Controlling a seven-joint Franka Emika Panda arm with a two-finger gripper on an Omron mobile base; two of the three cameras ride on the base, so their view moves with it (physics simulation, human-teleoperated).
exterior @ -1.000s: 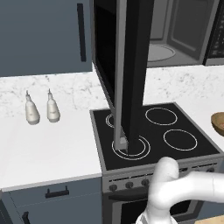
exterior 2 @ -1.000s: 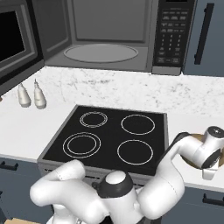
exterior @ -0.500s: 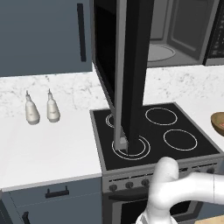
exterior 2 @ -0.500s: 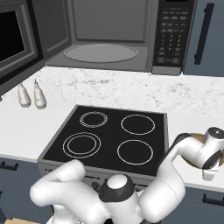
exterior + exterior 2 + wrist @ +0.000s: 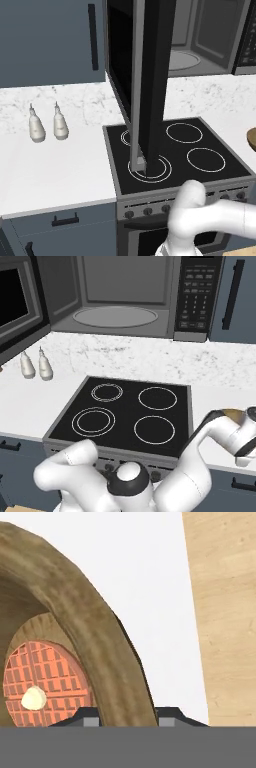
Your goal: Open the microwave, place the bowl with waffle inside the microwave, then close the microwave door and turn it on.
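The two-finger gripper (image 5: 127, 716) is closed on the rim of the small round tan-brown wooden bowl (image 5: 95, 637), one dark fingertip (image 5: 86, 717) inside the wall and the other outside it. An orange-red waffle (image 5: 42, 684) with a pale dab of butter (image 5: 33, 698) lies in the bowl. The bowl is held over the white countertop (image 5: 150, 572), near its edge, to the right of the black stovetop (image 5: 125, 411). The large black microwave (image 5: 150, 296) stands open, its grey interior and round turntable (image 5: 115, 316) exposed. The black microwave door (image 5: 145, 75) is swung fully outward above the stovetop.
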